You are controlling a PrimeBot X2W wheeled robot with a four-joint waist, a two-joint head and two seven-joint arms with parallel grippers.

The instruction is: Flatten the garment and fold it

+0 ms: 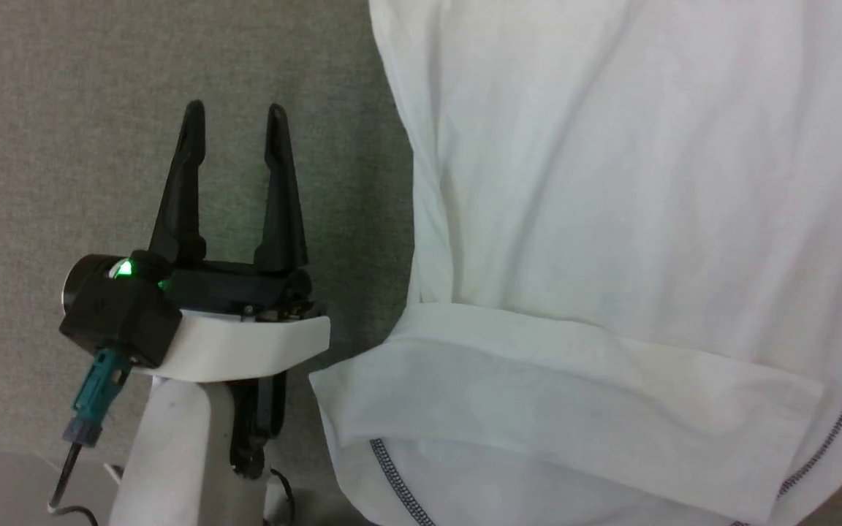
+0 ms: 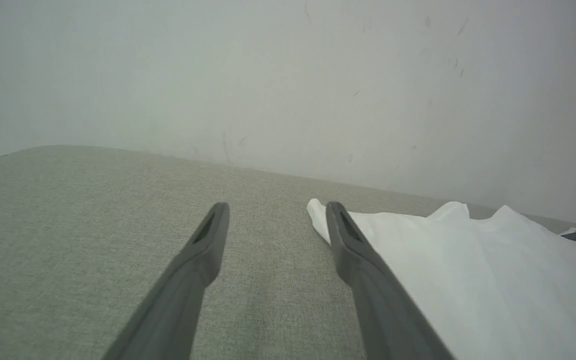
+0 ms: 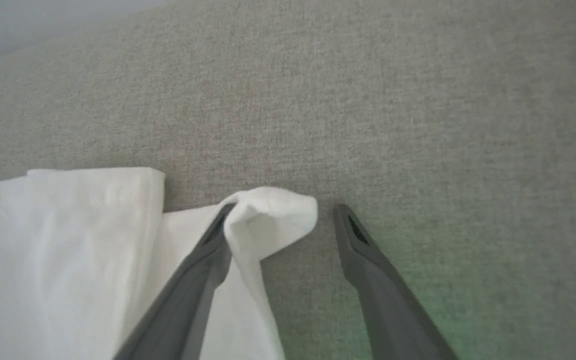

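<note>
White garment [image 1: 611, 183], long axis near to far, near end folded over

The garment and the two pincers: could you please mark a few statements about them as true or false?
The left pincer stands open beside the garment, holding nothing. True.
The garment is black. False: it is white.
The right pincer is clamped shut on the garment. False: it is open, with a bunched fold of the garment in its gap.
The garment lies on a grey woven surface. True.
</note>
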